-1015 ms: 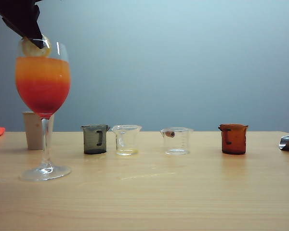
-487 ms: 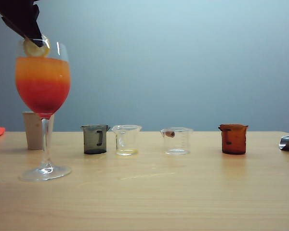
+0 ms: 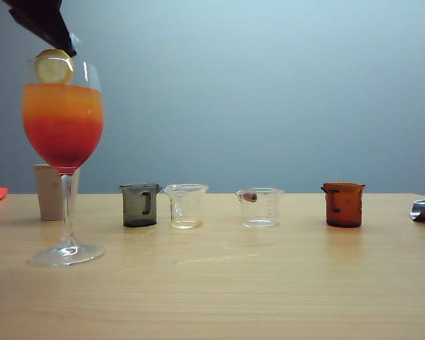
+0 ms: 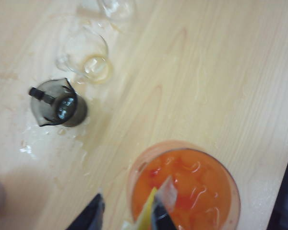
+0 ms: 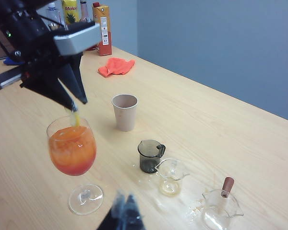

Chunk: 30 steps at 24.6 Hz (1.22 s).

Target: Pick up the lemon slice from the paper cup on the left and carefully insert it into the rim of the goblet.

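I find the lemon slice (image 3: 54, 67) seated upright on the rim of the goblet (image 3: 62, 134), above the orange-red drink. The left gripper (image 3: 65, 48) hangs just over it, jaws parted and holding nothing. The right gripper (image 5: 125, 211) waits high above the table, jaws closed and empty. The paper cup (image 3: 49, 191) stands behind the stem. I judge insertion complete; only withdrawal of the left arm is left.

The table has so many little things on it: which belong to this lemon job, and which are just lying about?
In the job: lemon slice, goblet, paper cup, left hand.
Lying about: grey beaker, two clear beakers, amber beaker, orange cloth, cartons, right hand.
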Tool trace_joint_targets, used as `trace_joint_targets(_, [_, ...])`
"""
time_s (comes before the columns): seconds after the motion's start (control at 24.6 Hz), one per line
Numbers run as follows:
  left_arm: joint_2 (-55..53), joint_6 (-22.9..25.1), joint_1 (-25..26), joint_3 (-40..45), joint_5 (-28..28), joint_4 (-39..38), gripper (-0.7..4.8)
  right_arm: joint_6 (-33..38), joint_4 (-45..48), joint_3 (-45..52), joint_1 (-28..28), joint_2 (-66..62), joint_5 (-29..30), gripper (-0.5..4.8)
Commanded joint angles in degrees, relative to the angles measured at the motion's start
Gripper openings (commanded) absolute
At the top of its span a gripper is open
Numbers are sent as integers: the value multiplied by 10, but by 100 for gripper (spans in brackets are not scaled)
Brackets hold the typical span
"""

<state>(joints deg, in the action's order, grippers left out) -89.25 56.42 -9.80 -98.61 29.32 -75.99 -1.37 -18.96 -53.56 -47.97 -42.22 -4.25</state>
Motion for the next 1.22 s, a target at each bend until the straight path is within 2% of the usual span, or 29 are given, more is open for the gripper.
trace_joint_targets(0.04, [8,-23,0,-24,5,10,130,-1,8,-2,0,0,3,-2])
trace_joint_targets(0.2, [15,-48,0,-49,3,29,129,-1,8,-2,0,0,3,-2])
trace_joint_targets(0.28, [21,-62,0,-66,2,35,66,-1,8,-2,0,0,3,-2])
trace_joint_targets(0.32, [27,-84,0,-80,-3,41,-9,-2,9,-2,0,0,1,-2])
trace_joint_targets(0.37, [34,-144,0,-88,-11,61,-6,-2,11,-2,0,0,-8,-2])
trace_joint_targets(0.41, [40,-184,0,-92,-13,74,-6,-2,11,-2,0,0,-21,-2])
trace_joint_targets(0.49, [52,-234,0,-93,-13,97,-6,-3,12,-2,0,2,-55,-2])
trace_joint_targets(0.57, [84,-338,0,-93,-77,147,-6,-6,12,-2,0,3,-109,-2])
trace_joint_targets(0.65, [115,-401,0,-92,-122,166,-6,-10,12,-1,0,10,-132,-2])
trace_joint_targets(0.77, [153,-422,-1,-91,-146,167,-6,-51,14,3,0,18,-143,-2])
trace_joint_targets(1.06, [240,-434,-1,-49,-182,166,-6,-50,86,68,0,65,-156,-2])
trace_joint_targets(1.22, [320,-445,-1,25,-215,195,-6,-50,103,113,0,94,-182,-2])
